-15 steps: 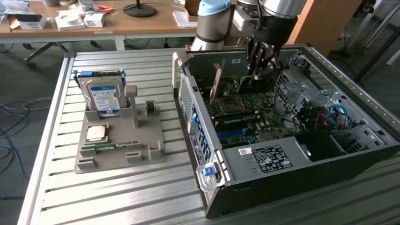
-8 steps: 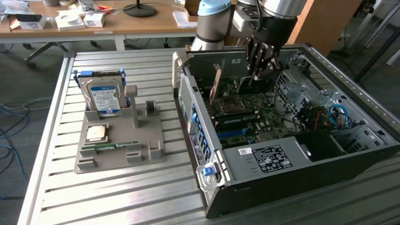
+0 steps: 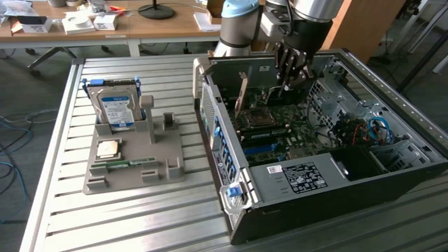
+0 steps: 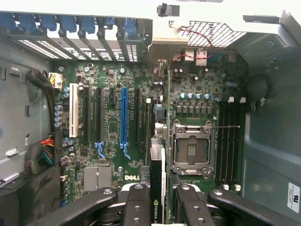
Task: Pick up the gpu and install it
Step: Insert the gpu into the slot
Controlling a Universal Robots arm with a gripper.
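Above the motherboard (image 4: 113, 117), the half-closed claw (image 4: 161, 200) grips the gpu (image 4: 157, 165) (edge-on, wrist view).

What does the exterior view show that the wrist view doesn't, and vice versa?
Exterior: the slatted table and a grey holder carrying a hard drive, CPU chip and RAM stick, beside the open case. Wrist: the gpu edge-on, NVIDIA logo visible, clamped in the gripper over the motherboard, plus the board's DELL print. Both: case interior, motherboard and CPU socket.
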